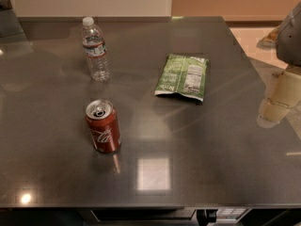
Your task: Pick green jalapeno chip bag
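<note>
We see a dark grey table (225, 149) filling most of the view, its polished top mirroring ceiling lights; it serves as the one flat surface bearing all three items, each set well apart from the others, which we judge leaves room to reach any one without knocking its neighbours.

At the right edge the robot arm (290, 32) hangs beyond the table's side. Its cream-coloured gripper (273, 108) points down and left, clear of the tabletop and holding nothing. It is fully open.

The green jalapeno chip bag (182, 76) lies flat right of the table's centre, white nutrition panel facing up, the nearest item to the gripper. Lying flat, it offers only a low, crinkly profile, so we judge a grasp calls for coming down from above and pinching an edge or a fold.

The clear water bottle (96, 50) stands upright at the far left, cap on.

The red cola can (102, 126) stands upright nearer us, left of centre, well away from the bag.
</note>
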### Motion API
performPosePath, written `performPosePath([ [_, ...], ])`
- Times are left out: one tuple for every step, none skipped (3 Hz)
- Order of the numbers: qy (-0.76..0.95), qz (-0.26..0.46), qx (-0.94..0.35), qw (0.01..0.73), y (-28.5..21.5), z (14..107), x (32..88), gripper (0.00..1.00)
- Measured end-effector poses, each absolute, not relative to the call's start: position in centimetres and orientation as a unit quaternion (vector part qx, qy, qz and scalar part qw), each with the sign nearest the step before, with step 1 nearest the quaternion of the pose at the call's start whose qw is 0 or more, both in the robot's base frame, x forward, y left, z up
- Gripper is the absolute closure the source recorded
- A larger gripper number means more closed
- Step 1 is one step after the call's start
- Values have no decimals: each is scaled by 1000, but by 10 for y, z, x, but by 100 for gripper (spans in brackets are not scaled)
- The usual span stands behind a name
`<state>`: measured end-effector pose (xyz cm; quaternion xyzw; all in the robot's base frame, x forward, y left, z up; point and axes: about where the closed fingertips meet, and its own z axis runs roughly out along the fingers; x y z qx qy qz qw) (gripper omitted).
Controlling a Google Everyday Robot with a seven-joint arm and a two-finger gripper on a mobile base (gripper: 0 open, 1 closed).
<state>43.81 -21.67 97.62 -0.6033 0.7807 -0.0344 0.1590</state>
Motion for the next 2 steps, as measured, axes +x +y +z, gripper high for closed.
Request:
performPosePath([
  [781,-35,-603,160,-216,977,439,0],
  [791,-37,-590,161,-216,971,459,0],
])
